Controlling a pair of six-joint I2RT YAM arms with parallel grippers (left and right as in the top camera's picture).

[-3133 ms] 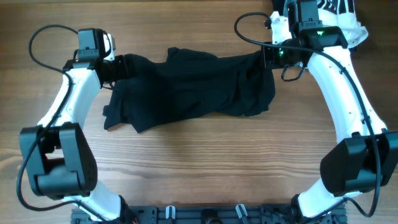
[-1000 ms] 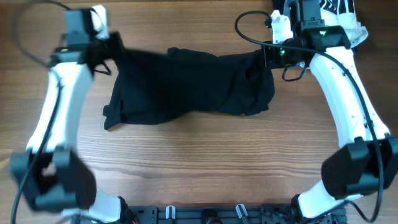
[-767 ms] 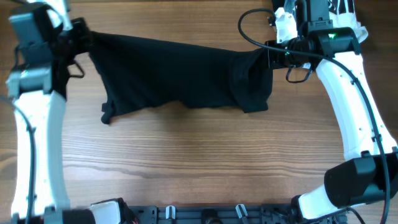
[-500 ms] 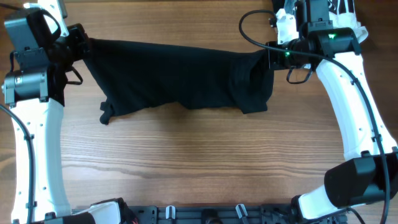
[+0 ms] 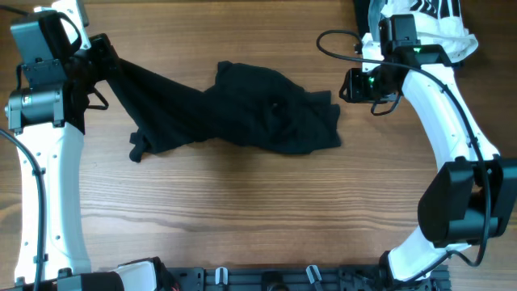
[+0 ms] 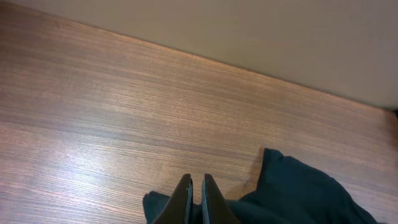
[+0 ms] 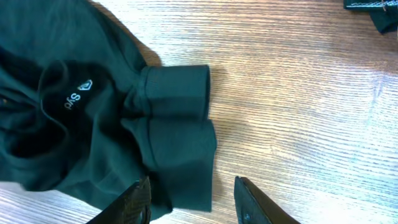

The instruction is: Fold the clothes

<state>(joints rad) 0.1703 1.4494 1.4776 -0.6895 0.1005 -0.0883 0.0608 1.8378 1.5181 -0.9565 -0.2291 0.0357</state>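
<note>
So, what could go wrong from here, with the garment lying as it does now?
1. Only the left gripper is shut on the black garment; the right gripper is open above the cuffs. A pull from the left would probably drag the cloth, not flatten it.
2. The garment lies bunched in the middle; a fold now would likely trap the wrinkles.
3. The two cuffs lie touching, so a regrasp may pinch both.

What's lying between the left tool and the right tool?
The black shirt, seen overhead: one end in the left tool, the rest bunched near the open right tool.
</note>
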